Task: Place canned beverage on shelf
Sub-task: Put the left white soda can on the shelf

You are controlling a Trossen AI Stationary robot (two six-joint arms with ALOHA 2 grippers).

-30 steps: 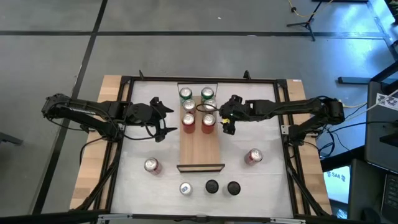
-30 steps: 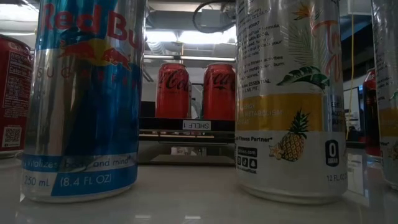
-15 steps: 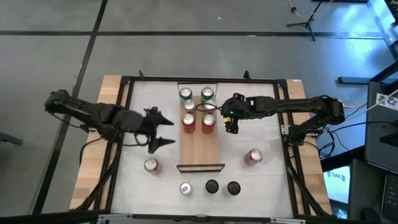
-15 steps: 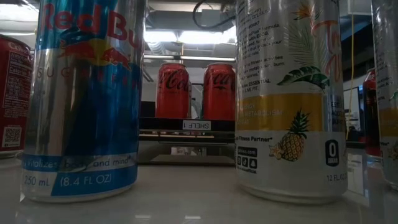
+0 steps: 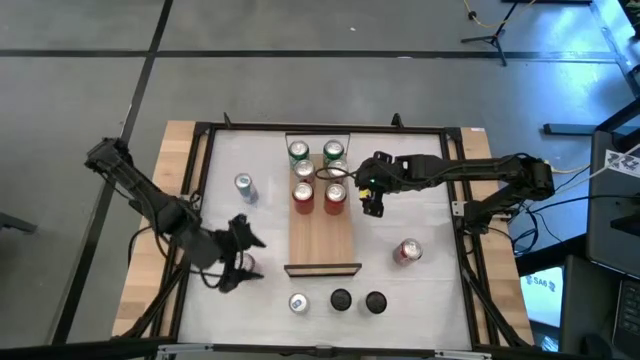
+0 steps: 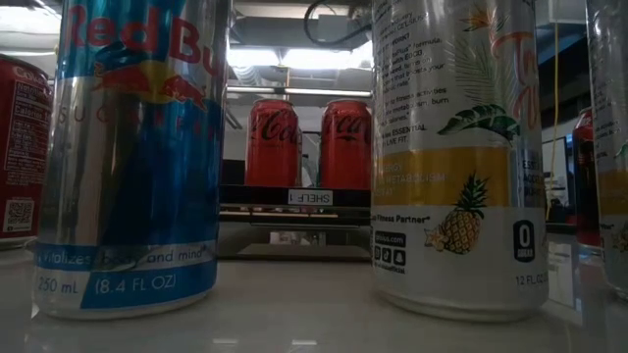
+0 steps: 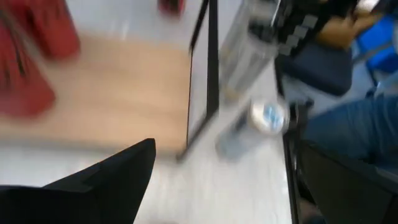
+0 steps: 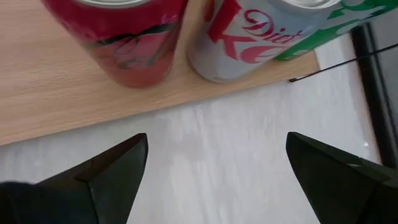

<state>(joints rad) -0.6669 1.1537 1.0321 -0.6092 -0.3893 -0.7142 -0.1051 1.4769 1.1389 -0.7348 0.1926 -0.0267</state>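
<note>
Shelf (image 5: 322, 232): light-wood plank at centre of the high view, long axis running top to bottom, dark frame edge at its lower short end. Six cans stand on its upper half in two columns: two green-topped at the top, a silver Diet Coke can (image 8: 261, 34) in the right column's middle, red Coca-Cola cans (image 6: 272, 143) lowest. Lower half of the plank bare.

Loose cans on the white tabletop (image 5: 420, 300): a silver-blue can (image 5: 243, 186) upper left of the shelf; a red can (image 5: 407, 251) lower right; a row of three below the shelf, among them a Red Bull can (image 6: 134, 157) and a pineapple-print can (image 6: 459, 157) that fill the low view's foreground.

Left gripper (image 5: 234, 258): lower left of the high view, well left of the shelf's lower end, fingers spread, nothing between them.

Right gripper (image 5: 370, 193): just right of the shelf's upper half, beside the red and Diet Coke cans, fingers (image 8: 112, 168) spread wide and holding nothing.
</note>
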